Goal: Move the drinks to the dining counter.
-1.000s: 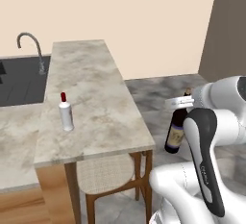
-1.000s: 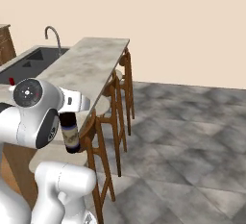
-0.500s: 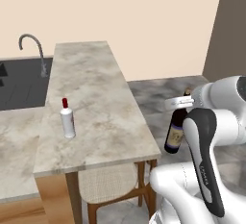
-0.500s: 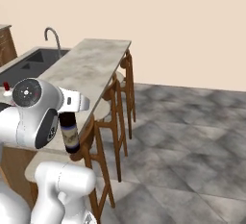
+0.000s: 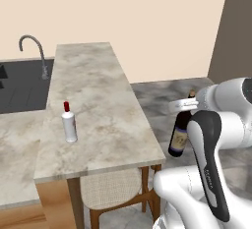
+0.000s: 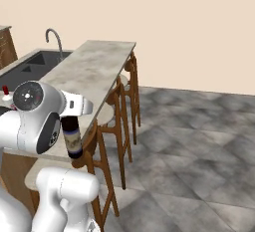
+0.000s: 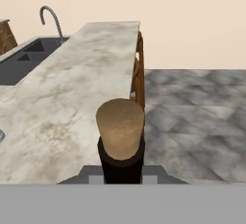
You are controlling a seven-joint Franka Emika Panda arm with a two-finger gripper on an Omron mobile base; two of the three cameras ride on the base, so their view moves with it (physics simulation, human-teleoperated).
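My gripper (image 5: 189, 103) is shut on the neck of the tall dark wine bottle (image 5: 179, 135), which hangs upright in the air just off the right edge of the dining counter (image 5: 93, 90). The hand view looks down on the wine bottle's cork (image 7: 120, 126), with the gripper (image 7: 122, 171) below it and the dining counter (image 7: 81, 79) stretching away to the left. From the right base view the wine bottle (image 6: 72, 137) hangs beside the dining counter's (image 6: 94, 66) near corner. The small white bottle with red cap (image 5: 69, 123) stands on the counter's near left part. The short clear bottle is out of view.
A dark sink (image 5: 19, 88) with a curved faucet (image 5: 33, 50) lies left of the counter. Wooden wicker-seat stools (image 6: 123, 107) line the counter's right side, one stool (image 5: 109, 193) just under its near end. Grey tiled floor (image 6: 199, 151) spreads to the right.
The whole scene has slid slightly toward the camera, so the base has moved along the counter. The wine bottle stays held in the same spot in the views.
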